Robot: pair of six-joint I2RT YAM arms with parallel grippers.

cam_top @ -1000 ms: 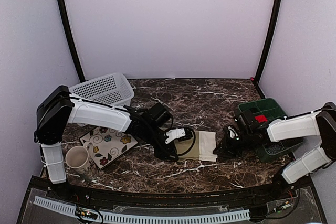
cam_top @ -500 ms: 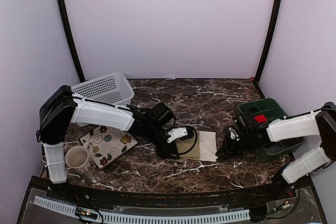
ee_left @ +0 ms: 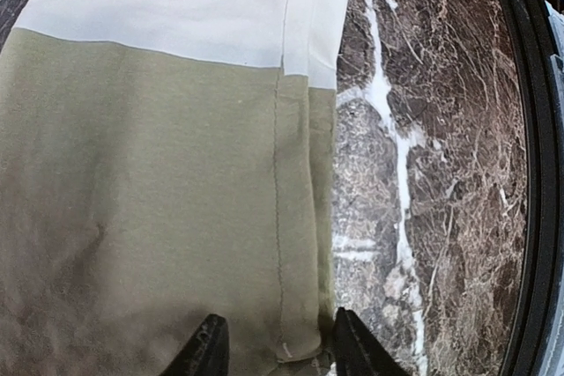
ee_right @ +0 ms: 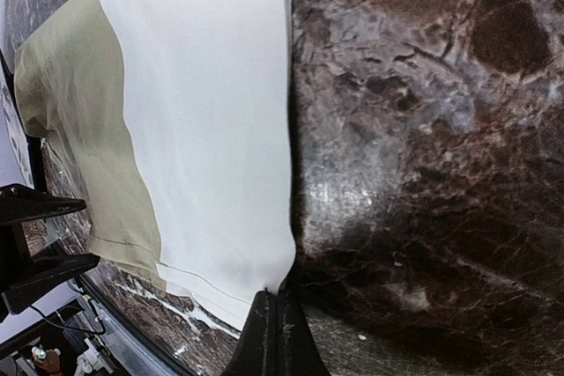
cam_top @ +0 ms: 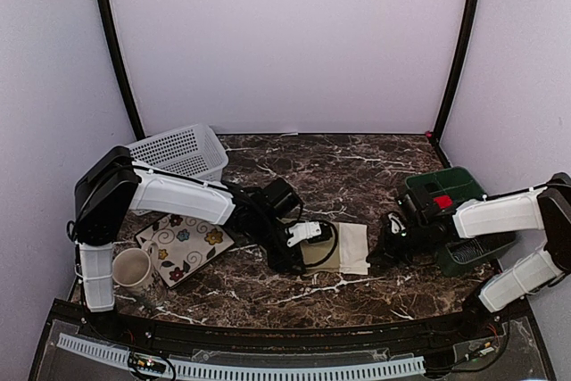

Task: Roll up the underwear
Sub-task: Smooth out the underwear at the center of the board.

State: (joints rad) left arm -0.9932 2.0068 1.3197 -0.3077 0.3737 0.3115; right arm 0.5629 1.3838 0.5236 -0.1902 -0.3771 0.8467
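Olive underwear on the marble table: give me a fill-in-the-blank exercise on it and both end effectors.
1. The underwear lies ___ on the table, not yet rolled.
2. The left end effector straddles its olive edge with jaws ___.
3. The right end effector is ___ on a corner of the pale waistband.
Missing words: flat; open; shut.

The underwear (cam_top: pixel 351 247) lies mid-table (cam_top: pixel 339 167). Left of it sits a plate (cam_top: pixel 189 244), a mug (cam_top: pixel 132 267) nearer, a basket (cam_top: pixel 169 151) farther; a bin (cam_top: pixel 464 178) stands right.
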